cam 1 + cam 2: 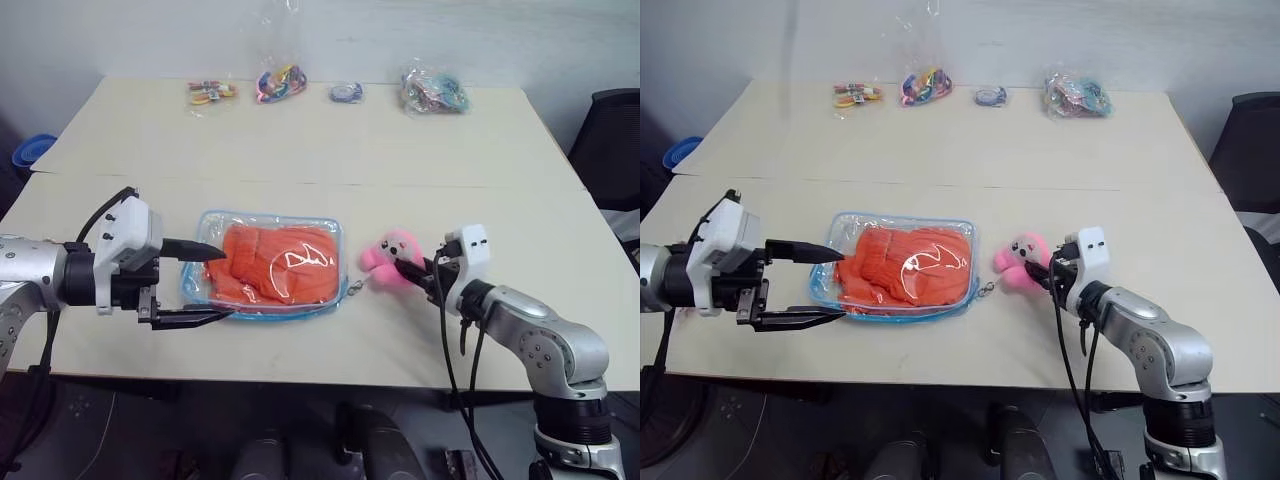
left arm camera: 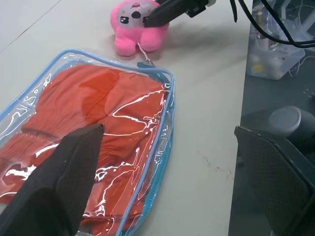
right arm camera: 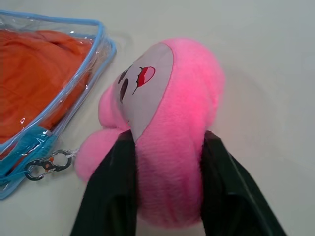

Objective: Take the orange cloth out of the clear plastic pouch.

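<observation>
Beige tabletop [image 1: 420, 330]: clear blue-edged plastic pouch [image 1: 205, 290] holds the orange cloth [image 1: 275, 265]. Left gripper [image 2: 167, 172] gapes at its end. Right gripper [image 3: 167, 189] clamps the pink plush toy [image 3: 172, 123]; tugging may drag the pouch away.

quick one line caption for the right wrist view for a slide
Right gripper closed on the pink plush toy beside the clear plastic pouch holding the orange cloth.

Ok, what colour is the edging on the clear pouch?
Light blue; the clear plastic pouch shows its edging best in the left wrist view.
</observation>
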